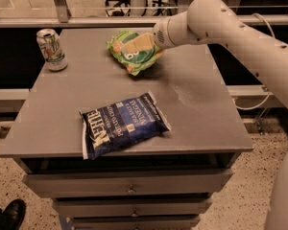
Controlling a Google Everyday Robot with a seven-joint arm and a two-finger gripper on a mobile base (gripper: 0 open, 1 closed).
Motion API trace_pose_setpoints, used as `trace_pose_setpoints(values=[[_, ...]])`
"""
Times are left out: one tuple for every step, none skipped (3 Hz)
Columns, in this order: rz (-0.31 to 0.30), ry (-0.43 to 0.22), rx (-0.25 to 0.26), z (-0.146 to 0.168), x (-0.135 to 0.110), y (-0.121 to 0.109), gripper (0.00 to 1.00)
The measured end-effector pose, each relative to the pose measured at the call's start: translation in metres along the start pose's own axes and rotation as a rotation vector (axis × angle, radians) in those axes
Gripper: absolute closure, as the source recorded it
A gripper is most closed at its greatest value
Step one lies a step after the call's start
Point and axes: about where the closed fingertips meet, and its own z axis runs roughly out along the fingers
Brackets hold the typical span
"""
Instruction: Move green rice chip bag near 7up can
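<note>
The green rice chip bag (134, 56) lies on the far middle of the grey table (192, 99). It is bright green and crinkly, with a dark green circle partly covered. My gripper (138, 43) comes in from the right on a white arm (216, 20). It sits right on top of the bag and hides its upper middle. The 7up can (51, 50) stands upright at the far left corner of the table, well to the left of the bag.
A larger dark blue chip bag (122, 124) lies flat near the table's front edge. The table has drawers (129, 183) below its top. A dark shoe (7, 214) shows on the floor at the lower left. A rail (86, 20) runs behind the table.
</note>
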Motion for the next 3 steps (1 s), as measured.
trace_pose_setpoints(values=[[-0.039,0.052,-0.004,0.024,0.016,-0.006,0.32],[-0.055,0.071,0.005,0.031,0.020,-0.010,0.63],[-0.076,0.053,0.032,0.026,0.001,-0.016,0.93]])
